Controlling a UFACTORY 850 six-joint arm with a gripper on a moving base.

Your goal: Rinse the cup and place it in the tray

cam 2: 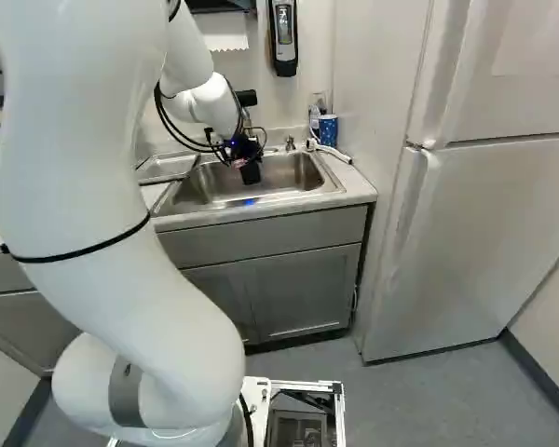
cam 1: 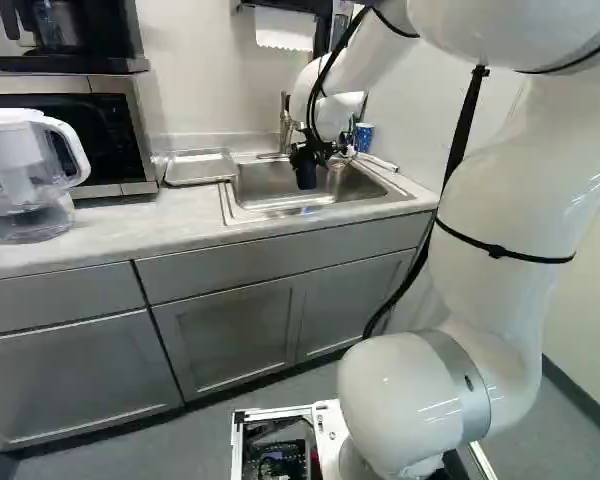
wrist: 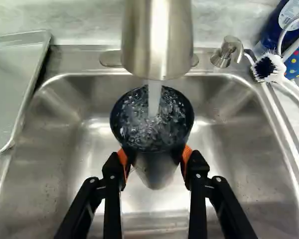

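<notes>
One white arm (cam 2: 121,214), mine, reaches over the desk (cam 1: 130,225), which has the sink (wrist: 239,149) let into it. Near the desk's back edge, the tray (wrist: 15,84) lies between the microwave (cam 1: 102,140) and the basin. My tap (wrist: 157,40) is running. I've got the hand (cam 2: 247,160) closed around the cup (wrist: 154,167), an orange pad on either side, holding it under the stream. Water churns inside. The brush (wrist: 266,69) rests by the sink's far back corner from the tray.
</notes>
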